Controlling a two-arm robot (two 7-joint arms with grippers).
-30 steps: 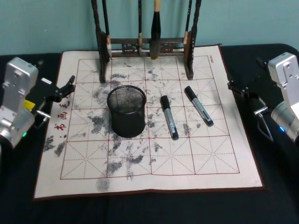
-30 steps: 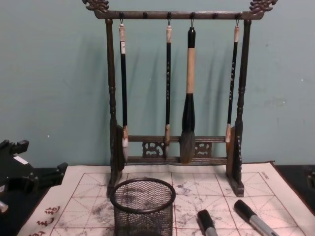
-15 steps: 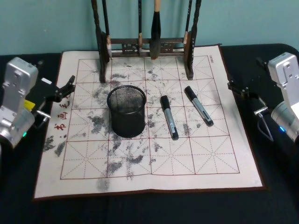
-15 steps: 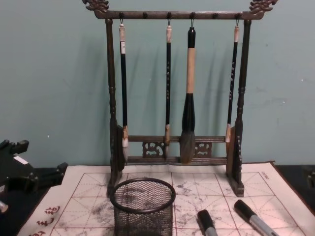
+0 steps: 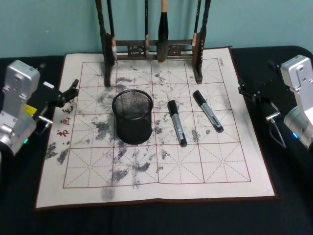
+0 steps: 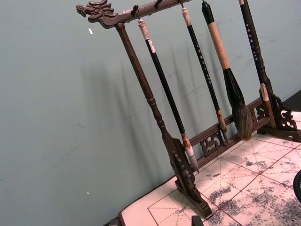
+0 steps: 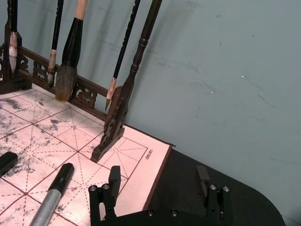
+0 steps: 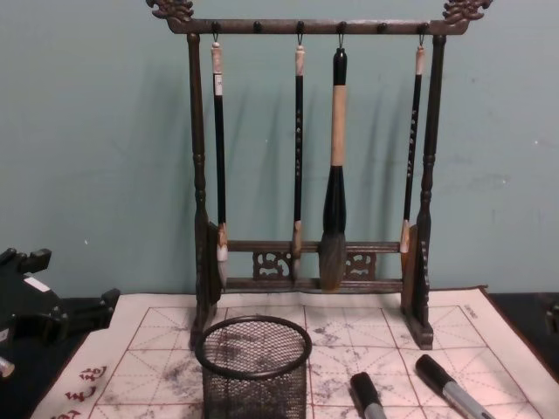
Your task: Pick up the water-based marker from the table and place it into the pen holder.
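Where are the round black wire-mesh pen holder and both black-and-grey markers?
Round black wire-mesh pen holder (image 5: 132,129), head view, mesh wall.
Black-and-grey marker nearer the holder (image 5: 177,125), head view, mid-barrel.
Black-and-grey marker farther right (image 5: 209,112), head view, mid-barrel.

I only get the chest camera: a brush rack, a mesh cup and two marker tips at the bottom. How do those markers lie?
Observer: Head camera: one marker lies flat on the mat just right of the cup, the other marker farther right, nothing touching.
Visitor: Anything inside the cup?
Observer: Seen from above, it looks empty.
Visitor: Where is the right hand?
Observer: The right hand is beside the mat's right edge, open, holding nothing.
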